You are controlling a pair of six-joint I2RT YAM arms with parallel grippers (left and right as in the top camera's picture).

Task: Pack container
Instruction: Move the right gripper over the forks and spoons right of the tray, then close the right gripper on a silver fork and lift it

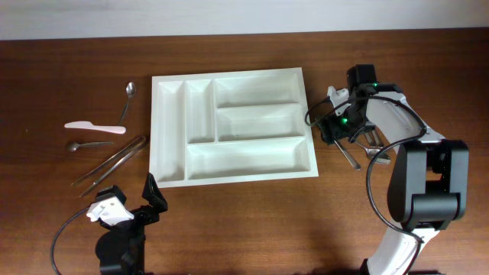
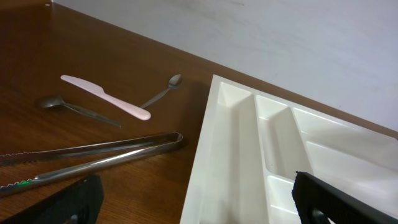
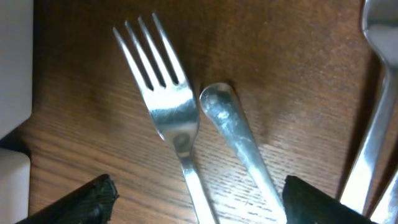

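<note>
The tray (image 1: 244,156) lies empty at the centre of the overhead view; at its right the right gripper (image 3: 199,196) hangs over a fork (image 3: 165,106), fingers wide apart, gripping nothing; best to centre on the fork's neck, clear of the handle (image 3: 236,137) beside it; the left gripper (image 1: 154,197), lower left, stands wide and empty; dark wooden table (image 1: 76,229), pale wall (image 2: 280,37) behind.

Right arm (image 1: 416,164): white and black links, black cable loop (image 1: 372,191), green lights (image 1: 345,120) | Left arm (image 1: 122,233): black, white wrist block (image 1: 107,206) | Fingers (image 2: 336,202): black.
</note>
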